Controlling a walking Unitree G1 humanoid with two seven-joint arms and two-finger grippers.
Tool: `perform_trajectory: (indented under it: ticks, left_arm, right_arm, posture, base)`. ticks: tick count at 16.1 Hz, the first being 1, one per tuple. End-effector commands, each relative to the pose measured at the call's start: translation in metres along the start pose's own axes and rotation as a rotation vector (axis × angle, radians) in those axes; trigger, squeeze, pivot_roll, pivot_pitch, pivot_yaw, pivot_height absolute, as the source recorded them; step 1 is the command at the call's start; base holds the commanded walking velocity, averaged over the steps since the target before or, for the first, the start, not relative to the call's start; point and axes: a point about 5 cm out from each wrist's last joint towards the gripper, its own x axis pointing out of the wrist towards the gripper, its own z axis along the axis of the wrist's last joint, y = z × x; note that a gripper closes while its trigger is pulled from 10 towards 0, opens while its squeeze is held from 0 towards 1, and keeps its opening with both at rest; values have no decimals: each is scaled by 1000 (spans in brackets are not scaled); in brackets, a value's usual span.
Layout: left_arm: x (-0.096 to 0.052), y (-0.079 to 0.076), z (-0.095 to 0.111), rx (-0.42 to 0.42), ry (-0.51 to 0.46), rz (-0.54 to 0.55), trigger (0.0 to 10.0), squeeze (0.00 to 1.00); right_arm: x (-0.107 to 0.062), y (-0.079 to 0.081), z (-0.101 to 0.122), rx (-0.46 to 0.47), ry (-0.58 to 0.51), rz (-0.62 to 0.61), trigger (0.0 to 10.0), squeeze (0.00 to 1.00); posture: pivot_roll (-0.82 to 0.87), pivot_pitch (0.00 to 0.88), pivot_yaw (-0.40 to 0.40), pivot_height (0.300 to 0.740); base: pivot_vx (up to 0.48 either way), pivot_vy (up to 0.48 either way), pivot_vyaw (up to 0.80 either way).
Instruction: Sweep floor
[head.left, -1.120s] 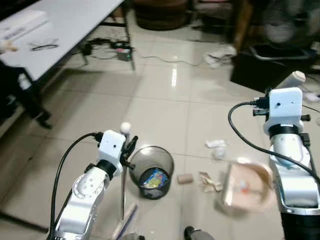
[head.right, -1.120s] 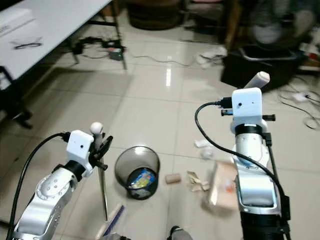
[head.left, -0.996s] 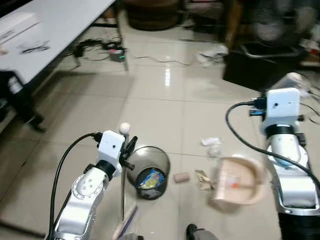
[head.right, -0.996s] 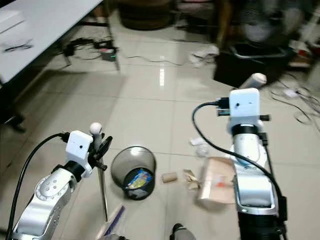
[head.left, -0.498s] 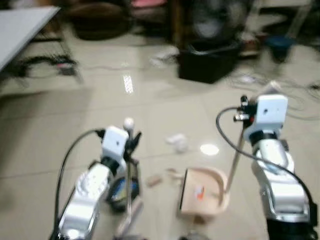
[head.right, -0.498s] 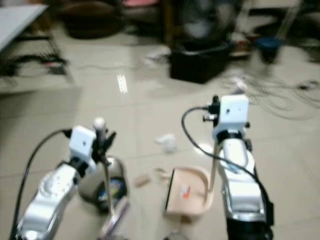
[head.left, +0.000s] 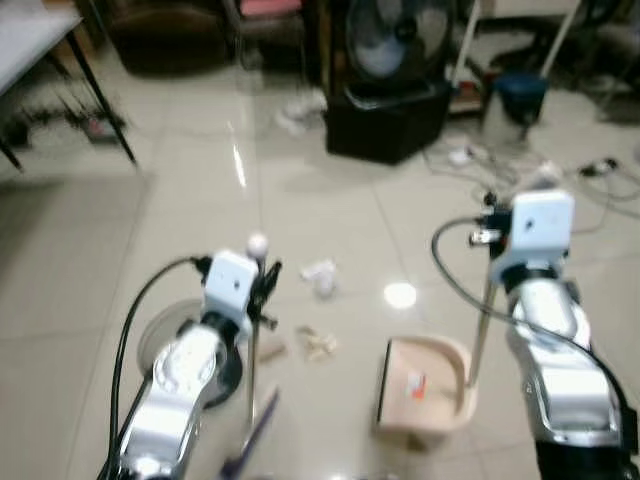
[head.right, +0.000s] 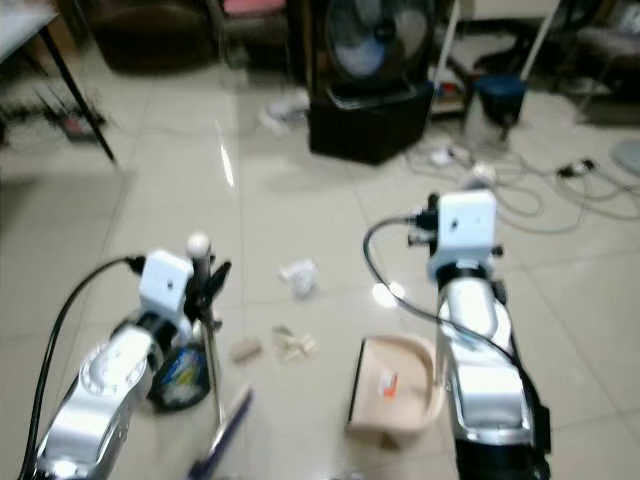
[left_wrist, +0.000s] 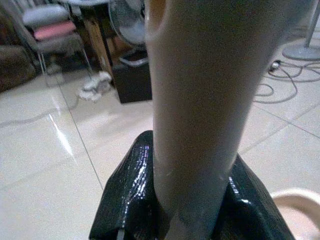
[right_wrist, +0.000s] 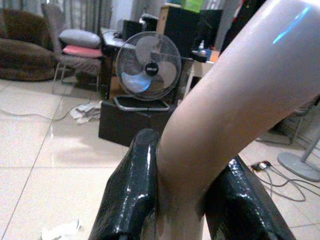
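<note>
**Broom and dustpan both in our grip**

Our left gripper (left_wrist: 192, 200) clamps the broom (head.left: 252, 340) handle; our right gripper (right_wrist: 182, 200) clamps the dustpan (head.left: 425, 390) handle, pan held just above the floor (head.left: 330, 200) beside scattered scraps (head.left: 318, 345)

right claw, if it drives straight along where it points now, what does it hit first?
Likely the black box with the fan on it, across open floor tiles. The right claw is shut on the dustpan handle; depth is a guess.
</note>
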Motion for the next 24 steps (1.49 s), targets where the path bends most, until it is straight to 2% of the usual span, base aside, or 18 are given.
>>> perform_trajectory:
  ticks: [1, 5, 7, 10, 13, 16, 19, 21, 24]
  left_arm:
    - [2, 4, 8, 28, -31, 15, 10000, 0]
    - [5, 4, 12, 40, -49, 31, 10000, 0]
    - [8, 8, 16, 28, -72, 73, 10000, 0]
    - [12, 13, 28, 57, -141, 132, 10000, 0]
    - [18, 13, 42, 43, -223, 143, 10000, 0]
    - [21, 8, 45, 48, -228, 124, 10000, 0]
    - [22, 8, 43, 56, -221, 136, 10000, 0]
    - [21, 10, 40, 54, -208, 161, 10000, 0]
    - [20, 13, 38, 48, -196, 185, 10000, 0]
  right_arm:
    - [0, 1, 8, 15, -42, 6, 10000, 0]
    - [-1, 0, 6, 18, -33, 3, 10000, 0]
    - [-1, 0, 5, 28, -23, 0, 10000, 0]
    - [-2, 1, 3, 46, -12, -5, 10000, 0]
    - [-2, 1, 2, 84, -1, -12, 10000, 0]
    - [-2, 2, 0, 86, 7, -15, 10000, 0]
    - [-2, -1, -4, 53, 19, -57, 10000, 0]
    - [-2, -2, -3, 65, 8, -51, 10000, 0]
    - [-1, 0, -2, 28, -3, -17, 10000, 0]
  posture:
    - [-35, 56, 58, 740]
    - [-38, 57, 59, 740]
    - [-39, 57, 58, 740]
    - [-39, 57, 56, 740]
    - [-39, 55, 57, 740]
    - [-40, 57, 61, 740]
    - [-37, 60, 63, 740]
    - [-38, 60, 64, 740]
    - [-34, 63, 58, 740]
  base:
    - [0, -480, 0]
    - [0, -480, 0]
    - [0, 0, 0]
    - [0, 0, 0]
    - [115, 0, -154]
    - [406, 0, -569]
    - [428, 0, 0]
    - [433, 0, 0]
    - [431, 0, 237]
